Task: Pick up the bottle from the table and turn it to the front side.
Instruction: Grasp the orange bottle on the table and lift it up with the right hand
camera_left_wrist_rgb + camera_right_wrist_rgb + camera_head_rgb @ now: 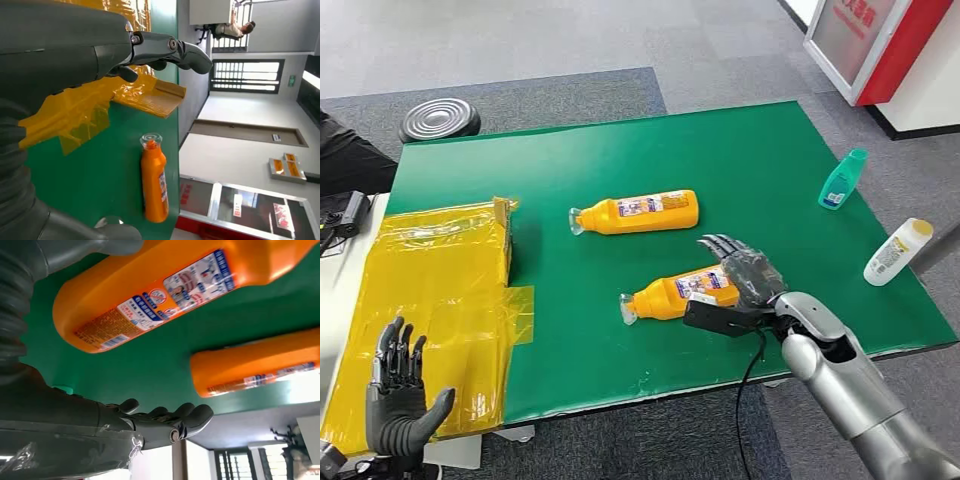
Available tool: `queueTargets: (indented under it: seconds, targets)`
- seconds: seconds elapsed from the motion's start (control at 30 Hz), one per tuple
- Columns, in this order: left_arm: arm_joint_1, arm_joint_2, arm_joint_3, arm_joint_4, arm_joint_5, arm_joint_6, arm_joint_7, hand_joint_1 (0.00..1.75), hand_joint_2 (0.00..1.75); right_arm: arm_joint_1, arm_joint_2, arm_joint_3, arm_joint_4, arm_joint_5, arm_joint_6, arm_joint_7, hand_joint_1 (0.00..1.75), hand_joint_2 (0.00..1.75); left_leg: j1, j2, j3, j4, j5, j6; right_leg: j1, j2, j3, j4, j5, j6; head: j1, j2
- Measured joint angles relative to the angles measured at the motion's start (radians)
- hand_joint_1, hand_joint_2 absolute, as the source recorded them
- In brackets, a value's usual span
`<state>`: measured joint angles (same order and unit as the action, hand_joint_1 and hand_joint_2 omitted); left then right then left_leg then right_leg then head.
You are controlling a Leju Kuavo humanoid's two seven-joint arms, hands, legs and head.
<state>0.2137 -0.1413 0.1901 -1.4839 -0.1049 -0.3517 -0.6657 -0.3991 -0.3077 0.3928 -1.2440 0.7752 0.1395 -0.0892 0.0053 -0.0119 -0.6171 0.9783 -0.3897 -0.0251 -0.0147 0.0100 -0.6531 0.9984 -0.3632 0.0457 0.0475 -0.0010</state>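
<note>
Fingers spread, the right hand [733, 285] lies at the base of the near bottle [675, 294], not gripping it; this bottle lies on its side on the green table [743, 170], close to the front edge. A second orange bottle [637, 212] lies farther back. Yellow film [433, 290] covers the table's left part, where the left hand [395, 395] hovers open and upright. Grey carpet [546, 40] surrounds the table.

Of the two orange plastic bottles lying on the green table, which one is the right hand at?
The nearer orange bottle, lying right beside the right hand. The farther orange bottle lies apart, deeper on the green table.
</note>
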Motion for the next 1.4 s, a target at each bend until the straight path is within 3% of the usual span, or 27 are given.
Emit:
queueTargets:
  seconds: [0.27,0.5,0.63,1.13,1.4]
  targets:
    - [-0.014,0.016,-0.025,0.038,0.005,0.005,0.0,0.0,1.75,-0.159,-0.025,0.094,0.198,-0.003,0.094,0.02,0.0,1.75,0.0,0.0,0.0,0.0,0.001,0.0,0.0,0.0,0.0,0.0,0.0,0.0,0.0,0.0]
    - [-0.024,0.027,-0.044,0.063,0.011,0.011,0.0,0.0,1.75,-0.241,-0.027,0.174,0.35,-0.011,0.151,0.019,0.03,1.75,0.0,0.0,0.0,0.0,0.0,0.0,0.0,0.0,0.0,0.0,0.0,0.0,0.0,0.0]
    - [-0.028,0.033,-0.054,0.071,0.013,0.016,0.0,0.0,1.75,-0.26,-0.028,0.208,0.408,-0.024,0.165,0.009,1.75,1.75,0.0,0.0,0.0,0.0,0.0,0.001,0.0,0.0,-0.001,0.0,0.0,0.0,0.0,0.0]
    - [-0.033,0.044,-0.068,0.093,0.022,0.023,0.0,0.0,1.75,-0.294,-0.041,0.259,0.476,-0.059,0.158,-0.026,1.75,1.75,0.0,0.0,0.0,0.0,0.0,0.001,0.0,0.0,0.0,0.0,0.0,0.0,0.0,0.0]
    - [-0.021,0.045,-0.067,0.093,0.025,0.034,0.0,0.0,1.75,-0.217,-0.079,0.26,0.377,-0.146,0.057,-0.032,1.75,1.75,0.0,0.0,0.0,0.0,0.0,0.001,0.0,0.0,0.0,0.0,0.0,0.0,0.0,0.0]
